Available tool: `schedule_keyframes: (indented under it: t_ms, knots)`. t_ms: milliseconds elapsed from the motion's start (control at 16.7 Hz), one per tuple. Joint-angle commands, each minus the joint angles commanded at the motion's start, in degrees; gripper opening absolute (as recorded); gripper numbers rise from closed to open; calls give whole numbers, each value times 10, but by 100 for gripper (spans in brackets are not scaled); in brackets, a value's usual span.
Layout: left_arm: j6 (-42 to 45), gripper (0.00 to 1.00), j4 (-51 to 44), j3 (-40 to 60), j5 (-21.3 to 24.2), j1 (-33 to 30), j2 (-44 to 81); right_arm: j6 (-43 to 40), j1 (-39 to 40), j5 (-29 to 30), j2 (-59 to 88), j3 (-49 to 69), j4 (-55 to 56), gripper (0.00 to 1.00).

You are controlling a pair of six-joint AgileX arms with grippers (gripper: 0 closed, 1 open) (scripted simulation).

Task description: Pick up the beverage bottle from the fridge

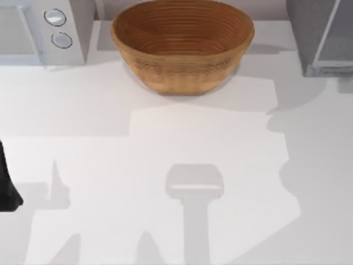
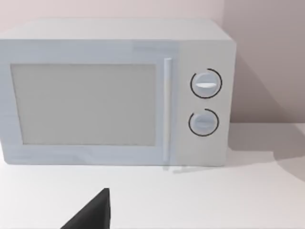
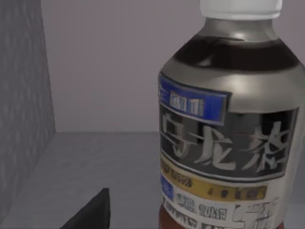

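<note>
The white table [image 1: 165,165] is seen from above, crossed by grey shadows; a pale wall [image 2: 267,57] is seen behind it in the left wrist view; at the back right corner the fridge [image 1: 309,33] is placed, its door panel [image 1: 336,33] swung out; at the back left a white microwave [image 1: 38,27] with two round knobs is set; between them a woven brown bowl [image 1: 182,44] is stood. The bottle [image 3: 228,124] is seen upright inside the fridge on its grey floor, very close before the right claw [image 3: 90,212]; whether that claw is wide or narrow cannot be told. The left claw [image 2: 90,212] is held low before the microwave; its opening cannot be told either.
</note>
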Motion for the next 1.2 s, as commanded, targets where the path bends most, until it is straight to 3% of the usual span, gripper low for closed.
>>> schedule_keyframes:
  t_ms: [360, 780, 1080, 1200]
  knots:
    - [0, 100, 0, 0, 0, 0, 0, 0, 0, 0, 6, 9, -4, 100]
    - [0, 100, 0, 0, 0, 0, 0, -1, 17, 18, 84, 151, -66, 100]
    - [0, 100, 0, 0, 0, 0, 0, -1, 19, 20, 88, 160, -72, 100]
    - [0, 100, 0, 0, 0, 0, 0, -1, 19, 20, 88, 160, -72, 85]
